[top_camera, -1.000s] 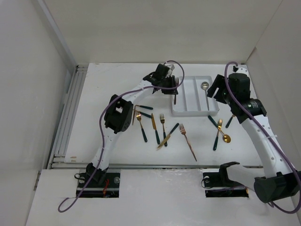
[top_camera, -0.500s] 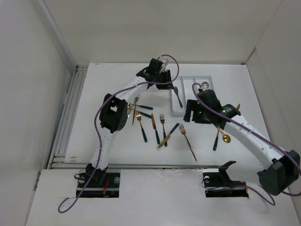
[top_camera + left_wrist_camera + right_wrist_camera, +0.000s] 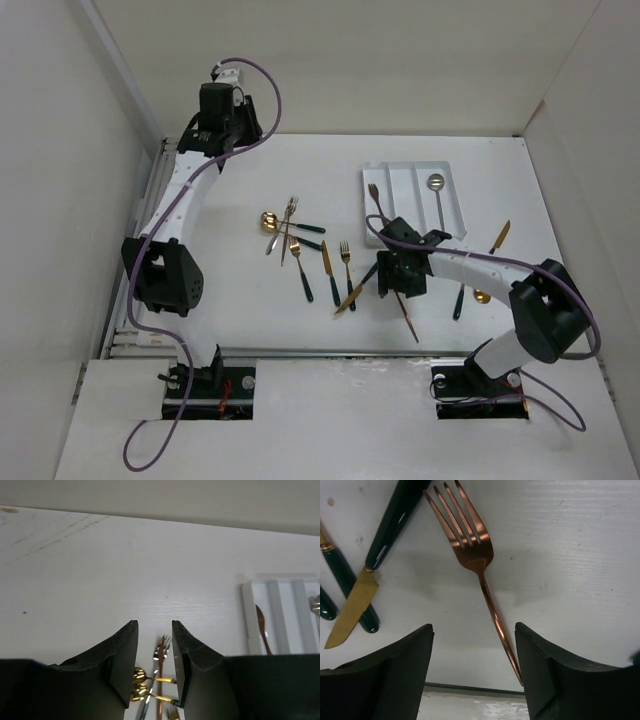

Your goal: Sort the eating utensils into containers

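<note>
The white table (image 3: 230,290) is the biggest thing. The left arm (image 3: 172,205) reaches long and high to the far left corner, well apart from the tray (image 3: 410,190). The right arm (image 3: 480,268) is bent and low. It lies across the table with its tip in the middle, just in front of the tray.

The tray sits at the far right side of the table. A fork (image 3: 374,198) lies in its left slot and a silver spoon (image 3: 436,190) lies in its right slot.

The left gripper (image 3: 154,625) hangs up in the air. Its fingers are only a little apart and nothing is between them.

The right gripper (image 3: 472,630) is down close to the table with its fingers spread wide. The thin handle of a copper fork (image 3: 470,545) runs between them, nearer the right finger. It lies flat on the table. I cannot tell if a finger touches it.

A knife (image 3: 390,527) with a green handle lies just beside the copper fork. More utensils (image 3: 326,257) lie loose to the left, and a gold spoon (image 3: 482,296) lies in the bend of the right arm.
</note>
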### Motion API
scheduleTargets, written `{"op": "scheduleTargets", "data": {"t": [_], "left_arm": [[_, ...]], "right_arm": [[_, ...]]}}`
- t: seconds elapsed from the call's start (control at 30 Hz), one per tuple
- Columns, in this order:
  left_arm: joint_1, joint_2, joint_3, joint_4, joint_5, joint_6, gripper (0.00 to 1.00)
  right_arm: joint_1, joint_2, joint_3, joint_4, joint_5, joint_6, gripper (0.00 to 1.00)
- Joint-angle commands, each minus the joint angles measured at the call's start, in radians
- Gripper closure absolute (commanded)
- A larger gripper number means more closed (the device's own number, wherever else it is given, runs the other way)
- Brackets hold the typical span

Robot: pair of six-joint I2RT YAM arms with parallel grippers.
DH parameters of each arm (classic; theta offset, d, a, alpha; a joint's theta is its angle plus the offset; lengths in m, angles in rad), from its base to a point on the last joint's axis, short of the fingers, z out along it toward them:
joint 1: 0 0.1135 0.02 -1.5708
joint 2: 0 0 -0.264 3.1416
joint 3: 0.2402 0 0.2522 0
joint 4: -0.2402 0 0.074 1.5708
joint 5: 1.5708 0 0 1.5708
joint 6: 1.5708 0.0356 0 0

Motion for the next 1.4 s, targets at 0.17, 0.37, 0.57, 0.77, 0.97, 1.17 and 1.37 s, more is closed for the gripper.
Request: {"op": "scheduleTargets", "data": {"t": [0.17,0.37,0.57,0.77,0.97,1.17,1.37], "left_arm": [[0.033,-0.059,-0.061,-0.053,-0.101,0.126,0.7],[0.044,-0.059,-0.052,-0.062,-0.121,0.135,0.7],[0.053,-0.05,-0.043,-0.071,-0.109,0.135,0.7],[0.062,-0.041,-0.034,-0.071,-0.098,0.144,0.7],[0.08,-0.021,-0.034,-0.071,-0.132,0.154,0.7],[0.09,-0.011,-0.043,-0.071,-0.141,0.134,0.7],[0.09,-0.021,-0.063,-0.071,-0.141,0.143,0.7]], "right_arm": [[0.005,0.161,0.004,0.094,0.006,-0.026,0.43],[0.005,0.179,0.013,0.118,0.003,-0.047,0.87],[0.005,0.179,0.037,0.059,0.048,-0.078,1.0],[0.052,0.066,0.168,-0.088,0.077,-0.127,1.0],[0.039,-0.051,0.423,-0.081,0.158,-0.208,1.0],[-0.113,0.237,0.737,0.014,0.186,-0.356,1.0],[-0.218,0.53,1.007,0.048,0.18,-0.44,1.0]]}}
